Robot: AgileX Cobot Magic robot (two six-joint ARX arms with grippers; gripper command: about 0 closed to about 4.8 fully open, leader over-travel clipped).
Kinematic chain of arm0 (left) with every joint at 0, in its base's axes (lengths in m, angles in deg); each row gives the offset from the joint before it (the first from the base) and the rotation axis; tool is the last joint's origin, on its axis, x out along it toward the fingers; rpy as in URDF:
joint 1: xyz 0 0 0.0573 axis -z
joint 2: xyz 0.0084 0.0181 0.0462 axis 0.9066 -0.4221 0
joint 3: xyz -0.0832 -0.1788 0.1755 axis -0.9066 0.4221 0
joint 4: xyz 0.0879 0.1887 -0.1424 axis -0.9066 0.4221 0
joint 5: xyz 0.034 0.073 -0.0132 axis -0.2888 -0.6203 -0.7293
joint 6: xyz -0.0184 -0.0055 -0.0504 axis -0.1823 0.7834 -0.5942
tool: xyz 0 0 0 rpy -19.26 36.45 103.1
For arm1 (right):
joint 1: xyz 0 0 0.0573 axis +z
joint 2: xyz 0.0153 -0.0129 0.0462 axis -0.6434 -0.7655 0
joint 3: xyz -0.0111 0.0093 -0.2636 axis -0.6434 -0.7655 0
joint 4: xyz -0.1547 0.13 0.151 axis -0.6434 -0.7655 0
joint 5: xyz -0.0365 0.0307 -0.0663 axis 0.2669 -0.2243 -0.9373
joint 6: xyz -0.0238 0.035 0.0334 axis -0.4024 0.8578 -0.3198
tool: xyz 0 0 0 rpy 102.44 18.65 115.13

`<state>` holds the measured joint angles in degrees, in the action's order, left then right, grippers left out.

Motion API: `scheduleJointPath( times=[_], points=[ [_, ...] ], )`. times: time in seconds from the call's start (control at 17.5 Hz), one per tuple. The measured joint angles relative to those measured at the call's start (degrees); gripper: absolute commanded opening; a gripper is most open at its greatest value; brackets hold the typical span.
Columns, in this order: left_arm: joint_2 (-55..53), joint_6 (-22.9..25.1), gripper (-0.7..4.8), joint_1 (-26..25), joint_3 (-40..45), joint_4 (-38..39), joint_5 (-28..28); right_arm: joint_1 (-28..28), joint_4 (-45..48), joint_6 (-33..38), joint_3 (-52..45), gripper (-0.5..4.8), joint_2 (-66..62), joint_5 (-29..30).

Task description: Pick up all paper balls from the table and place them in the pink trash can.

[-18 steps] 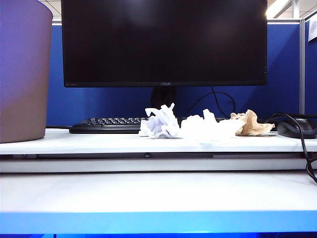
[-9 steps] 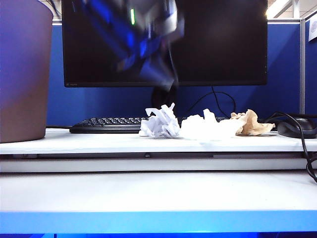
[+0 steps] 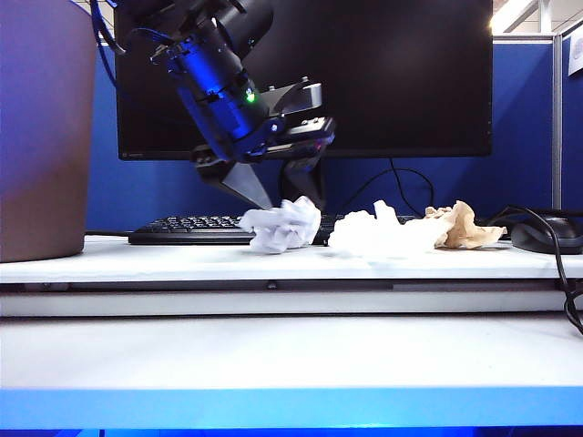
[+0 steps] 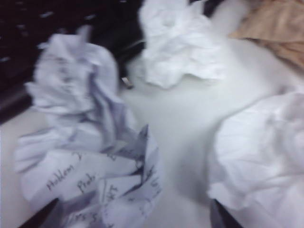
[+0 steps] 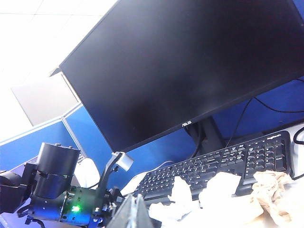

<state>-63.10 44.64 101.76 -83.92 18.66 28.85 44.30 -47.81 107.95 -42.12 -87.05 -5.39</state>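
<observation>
My left gripper point(image 3: 278, 193) hangs open over the leftmost paper ball point(image 3: 278, 228), a white wad with handwriting, in front of the keyboard. In the left wrist view that paper ball point(image 4: 90, 142) lies between my dark fingertips point(image 4: 45, 218), which stand wide apart on either side of it. A plain white paper ball point(image 3: 378, 235) and a tan one point(image 3: 465, 228) lie further right on the table point(image 3: 137, 264). The pink trash can point(image 3: 41, 137) stands at the far left. My right gripper point(image 5: 135, 213) is shut, empty, raised away from the paper.
A black keyboard point(image 3: 187, 229) lies behind the balls under a large dark monitor point(image 3: 364, 73). A dark mouse point(image 3: 547, 235) with its cable sits at the far right. More white crumpled paper point(image 4: 261, 156) lies close beside the left gripper. A blue partition backs the desk.
My left arm has swung down into view from above and now stands over the leftmost paper ball. That ball has shifted slightly to the left.
</observation>
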Motion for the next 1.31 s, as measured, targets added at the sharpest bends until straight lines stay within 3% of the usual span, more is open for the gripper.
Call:
scheduleJointPath(
  times=[0.06, 0.23, 0.29, 0.34, 0.74, 0.97, 1.08, 1.14, 1.26, 1.31],
  points=[
    [0.0, 0.0, 3.71, 0.0, 0.0, 0.0, -1.0, 0.0, 0.0, 0.0, 0.0, -0.05, 0.0, 0.0],
    [0.0, 0.2, 2.05, 0.0, 0.0, 0.0, -2.4, 0.0, 0.0, 0.0, 0.0, -0.05, 0.0, 0.0],
    [-0.2, 0.2, 0.84, 0.0, 0.0, -0.2, -3.9, 0.0, 0.0, 0.0, 0.0, -0.05, 0.0, 0.0],
    [-0.8, 1.0, -0.01, 0.0, 0.0, -0.2, -5.2, 0.0, 0.0, 0.0, 0.0, -0.05, 0.0, 0.0],
    [-1.3, 3.0, -0.06, 0.0, 0.0, 1.0, -5.4, 0.0, 0.0, 0.0, 0.0, -0.05, 0.0, 0.0],
    [7.8, 3.9, -0.06, 0.0, -0.2, 1.0, -5.4, 0.0, 0.0, 0.0, 0.0, -0.05, 0.0, 0.0],
    [11.4, 5.2, 0.00, 0.0, -0.2, 0.9, -5.4, 0.0, 0.0, 0.0, 0.0, -0.05, 0.0, 0.0],
    [13.0, 6.2, 0.59, 0.0, -0.3, 0.5, -4.9, 0.0, 0.0, 0.0, 0.0, -0.05, 0.0, 0.0],
    [12.1, 6.3, 3.70, -0.2, -0.4, 0.9, -4.6, 0.0, 0.0, 0.0, 0.0, -0.05, 0.0, 0.0],
    [11.0, 6.3, 4.05, -0.2, -0.2, 1.9, -4.6, 0.0, 0.0, 0.0, 0.0, -0.05, 0.0, 0.0]
  ],
)
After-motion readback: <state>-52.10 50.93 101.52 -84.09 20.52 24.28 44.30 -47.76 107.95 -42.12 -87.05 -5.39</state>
